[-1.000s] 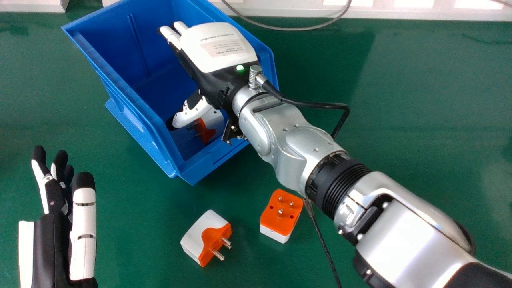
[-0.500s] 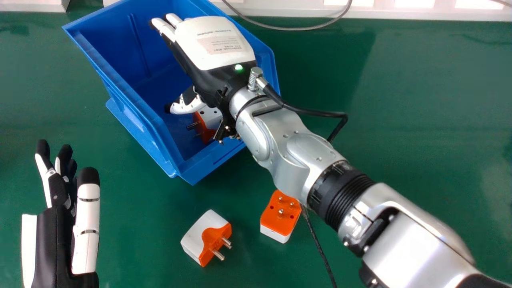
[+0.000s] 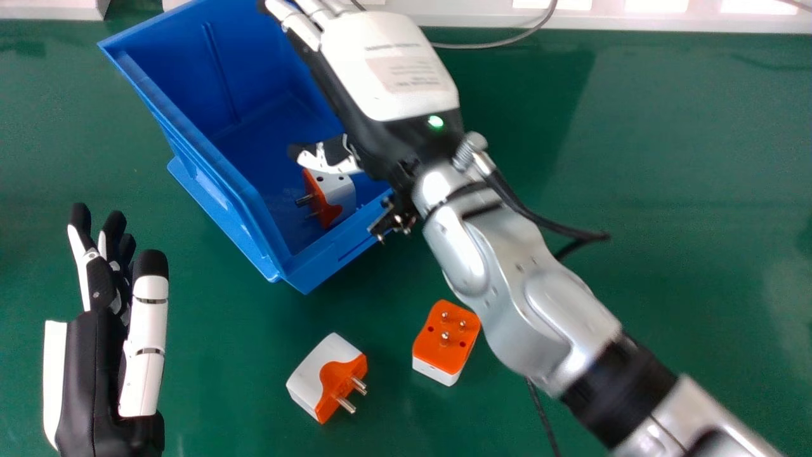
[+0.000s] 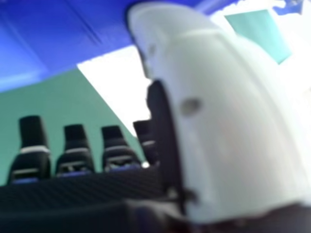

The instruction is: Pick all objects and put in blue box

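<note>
My right hand is over the right side of the blue box, fingers extended past its back rim and holding nothing. In the right hand view, this hand shows its thumb and straight fingertips, with the blue box beyond. One white-and-orange plug adapter lies inside the box, below the thumb. Two more rest on the table: one on its side, another with its orange pin face up. At the lower left my left hand is open with straight fingers, apart from the adapters.
The green table stretches to the right of the box. A grey cable and a white ledge run along the back. My right forearm crosses the table close to the pin-up adapter.
My right hand went slightly left, then swung right and toward the back, exposing more of the adapter in the box. My left hand moved a little forward and right.
</note>
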